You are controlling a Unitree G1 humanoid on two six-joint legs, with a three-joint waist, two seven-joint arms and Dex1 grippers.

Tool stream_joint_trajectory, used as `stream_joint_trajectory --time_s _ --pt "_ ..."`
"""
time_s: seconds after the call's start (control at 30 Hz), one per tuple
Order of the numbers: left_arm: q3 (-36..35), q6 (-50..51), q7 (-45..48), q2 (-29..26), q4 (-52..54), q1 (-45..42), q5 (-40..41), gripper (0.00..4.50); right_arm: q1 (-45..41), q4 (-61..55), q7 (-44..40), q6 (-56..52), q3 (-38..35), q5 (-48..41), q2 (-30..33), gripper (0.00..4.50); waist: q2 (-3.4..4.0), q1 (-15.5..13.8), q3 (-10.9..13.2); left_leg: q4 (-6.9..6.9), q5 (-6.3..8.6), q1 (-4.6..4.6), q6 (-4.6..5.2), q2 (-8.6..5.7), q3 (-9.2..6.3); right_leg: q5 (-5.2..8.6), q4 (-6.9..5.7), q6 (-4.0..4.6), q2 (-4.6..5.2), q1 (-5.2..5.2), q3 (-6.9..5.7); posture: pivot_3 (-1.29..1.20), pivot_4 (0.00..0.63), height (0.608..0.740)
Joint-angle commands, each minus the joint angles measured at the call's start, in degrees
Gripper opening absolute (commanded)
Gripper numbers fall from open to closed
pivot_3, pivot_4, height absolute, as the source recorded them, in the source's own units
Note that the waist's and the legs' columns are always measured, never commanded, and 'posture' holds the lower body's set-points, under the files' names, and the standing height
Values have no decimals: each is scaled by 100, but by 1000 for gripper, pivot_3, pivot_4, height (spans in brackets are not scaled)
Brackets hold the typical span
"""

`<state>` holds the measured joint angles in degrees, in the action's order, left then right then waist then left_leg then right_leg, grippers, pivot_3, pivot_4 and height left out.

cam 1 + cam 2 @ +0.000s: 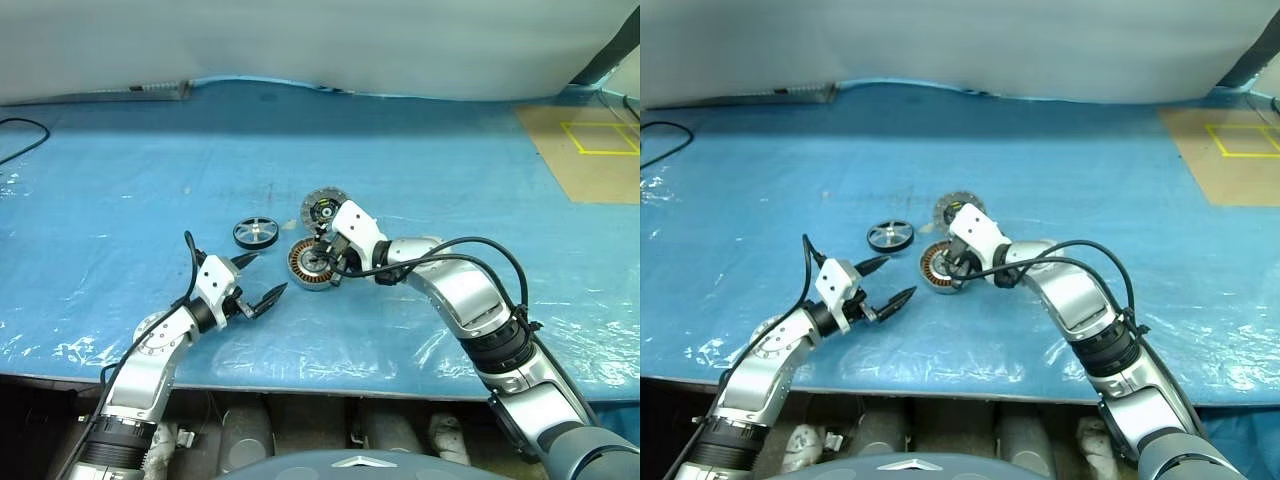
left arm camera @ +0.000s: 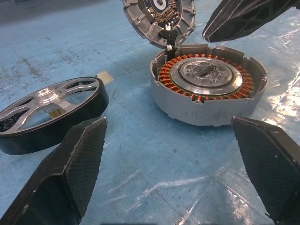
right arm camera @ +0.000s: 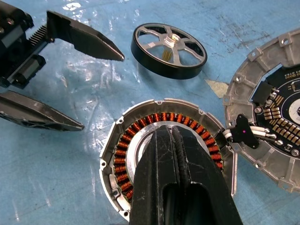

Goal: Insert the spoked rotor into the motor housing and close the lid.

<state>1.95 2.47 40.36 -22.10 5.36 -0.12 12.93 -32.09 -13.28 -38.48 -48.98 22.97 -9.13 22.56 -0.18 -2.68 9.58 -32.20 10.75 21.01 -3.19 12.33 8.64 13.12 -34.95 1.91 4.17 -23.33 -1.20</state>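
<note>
Spoked rotor (image 1: 255, 232) lies unpicked left of the motor housing (image 1: 311, 264), right gripper (image 3: 171, 140) pinched empty above it, left gripper (image 1: 262, 280) wide; grasp rotor next.

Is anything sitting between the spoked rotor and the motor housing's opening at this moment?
No. The right end effector, shut, hangs over the centre of the motor housing. The blue mat between the spoked rotor and the housing looks bare. The lid lies on the far side.
</note>
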Motion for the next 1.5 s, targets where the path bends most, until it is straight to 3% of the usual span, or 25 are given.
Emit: stream_joint_trajectory --time_s 0.03,0.73,1.2,1.5 --pt "-13 -50 -45 8 194 -45 33 4500 -188 147 -37 255 101 122 -48 27 0 1 0 0 0 0 0 0 0 0 0 0 0 0 0 0 150 740" --pt "14 -31 -30 -11 166 -98 47 4500 120 -231 -480 207 164 142 531 27 0 -1 0 -7 0 -2 0 0 -1 0 -11 0 0 1 1 0 150 740" --pt "-8 -7 -16 -37 208 -37 64 4500 -111 457 -17 563 162 294 -211 27 0 -2 0 -16 0 -3 0 1 -1 0 -21 1 0 0 3 0 150 740" --pt "-25 4 -57 -40 245 -12 55 4500 96 567 -164 709 208 362 -22 27 -1 -3 0 -16 0 -3 0 0 -1 0 -21 1 1 0 3 0 150 740"
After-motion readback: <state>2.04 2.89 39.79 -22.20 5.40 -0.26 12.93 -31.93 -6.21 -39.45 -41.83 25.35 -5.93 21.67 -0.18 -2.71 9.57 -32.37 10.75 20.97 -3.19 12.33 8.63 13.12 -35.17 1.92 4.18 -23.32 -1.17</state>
